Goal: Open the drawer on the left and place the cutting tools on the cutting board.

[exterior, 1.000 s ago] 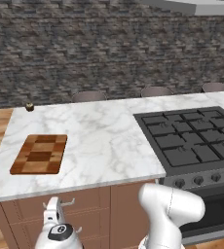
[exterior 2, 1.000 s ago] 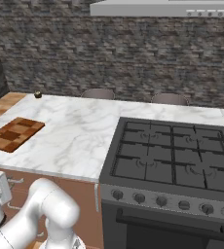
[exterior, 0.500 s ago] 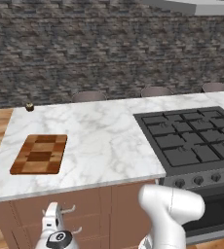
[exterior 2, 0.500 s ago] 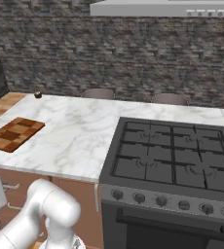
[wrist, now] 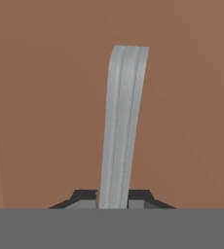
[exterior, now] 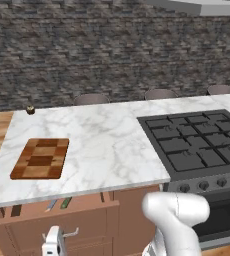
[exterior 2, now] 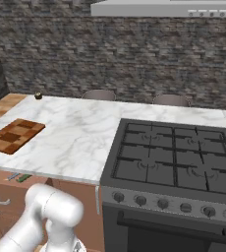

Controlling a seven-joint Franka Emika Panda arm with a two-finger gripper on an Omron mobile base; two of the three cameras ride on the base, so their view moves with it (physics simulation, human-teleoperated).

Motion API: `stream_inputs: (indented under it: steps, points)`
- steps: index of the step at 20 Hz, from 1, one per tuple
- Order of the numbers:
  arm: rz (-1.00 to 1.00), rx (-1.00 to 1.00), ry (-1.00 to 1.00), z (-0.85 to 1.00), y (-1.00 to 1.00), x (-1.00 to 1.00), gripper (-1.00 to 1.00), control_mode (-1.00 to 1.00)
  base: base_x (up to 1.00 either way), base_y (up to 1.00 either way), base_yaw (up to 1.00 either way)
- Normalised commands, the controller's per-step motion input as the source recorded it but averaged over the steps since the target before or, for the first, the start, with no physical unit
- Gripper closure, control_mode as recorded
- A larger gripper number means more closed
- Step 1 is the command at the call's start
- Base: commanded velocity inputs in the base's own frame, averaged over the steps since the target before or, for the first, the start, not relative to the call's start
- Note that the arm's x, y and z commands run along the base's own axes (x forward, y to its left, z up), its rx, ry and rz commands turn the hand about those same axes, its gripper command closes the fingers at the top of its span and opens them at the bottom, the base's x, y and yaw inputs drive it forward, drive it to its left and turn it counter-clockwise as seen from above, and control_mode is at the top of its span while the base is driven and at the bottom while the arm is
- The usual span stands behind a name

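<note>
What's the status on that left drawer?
Pincer shut on the drawer handle. Drawer slightly open, knife and peeler showing inside. Cutting board bare, nothing in the way.

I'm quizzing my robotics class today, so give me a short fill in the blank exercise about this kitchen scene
1. The gripper is shut on the drawer's silver ____.
2. The drawer is pulled partly ____.
3. The cutting board lies on the marble counter with ____ on it.
4. The peeler lies in the ____.

Missing words: handle; open; nothing; drawer
</note>
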Motion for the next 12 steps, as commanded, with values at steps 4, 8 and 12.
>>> stream_inputs:
  steps: [4,8,12]
  points:
    - [0.0,0.0,0.0,-0.04,0.0,-0.75,1.0,-1.0,0.0,0.0,0.0]
    - [0.0,0.0,0.0,-0.06,0.0,-0.69,1.0,-1.0,0.0,0.0,0.0]
    - [0.0,0.0,0.0,-0.07,0.0,-0.64,1.0,-1.0,0.0,0.0,0.0]
